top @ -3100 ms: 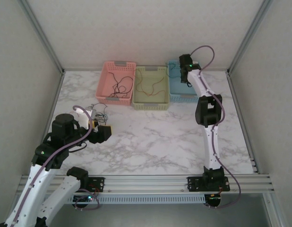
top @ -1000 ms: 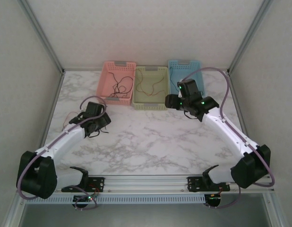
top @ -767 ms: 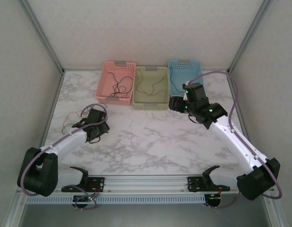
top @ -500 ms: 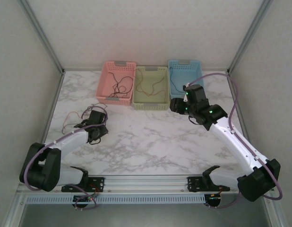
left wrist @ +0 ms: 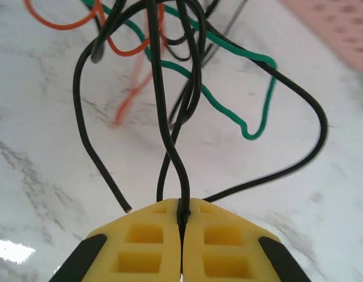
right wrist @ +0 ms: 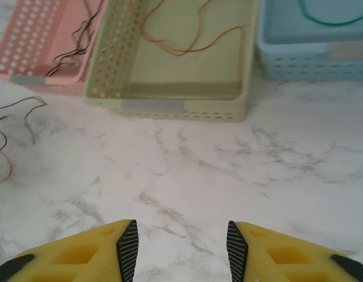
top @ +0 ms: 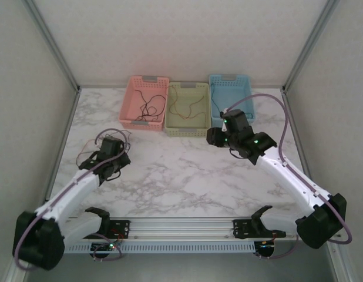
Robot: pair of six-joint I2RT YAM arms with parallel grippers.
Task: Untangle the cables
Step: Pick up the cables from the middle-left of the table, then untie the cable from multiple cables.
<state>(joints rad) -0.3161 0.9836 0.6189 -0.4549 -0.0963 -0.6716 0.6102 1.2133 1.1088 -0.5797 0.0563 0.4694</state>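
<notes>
A loose tangle of cables point(top: 89, 154) lies on the marble table at the left. In the left wrist view it shows black cables point(left wrist: 170, 132), a teal-green cable point(left wrist: 252, 126) and a red-orange cable point(left wrist: 120, 47). My left gripper point(left wrist: 182, 207) is shut on a black cable, which is pinched between the yellow pads and rises in a narrow loop into the tangle. From above, the left gripper point(top: 109, 155) sits right beside the tangle. My right gripper point(right wrist: 181, 244) hangs open over bare marble in front of the baskets, holding nothing, and stands mid-table in the top view point(top: 212, 136).
Three baskets line the back: a pink basket point(top: 130, 100) with a black cable point(right wrist: 76, 41), a yellow-green basket point(right wrist: 170, 107) with a brown cable point(right wrist: 187, 46), a blue basket point(right wrist: 311, 61) with a teal cable point(right wrist: 328, 22). Loose cable ends point(right wrist: 20, 111) lie left of the right gripper.
My left gripper has closed onto the black cable and drawn a little toward the left. The right gripper's jaws have widened somewhat and it has shifted slightly left.
</notes>
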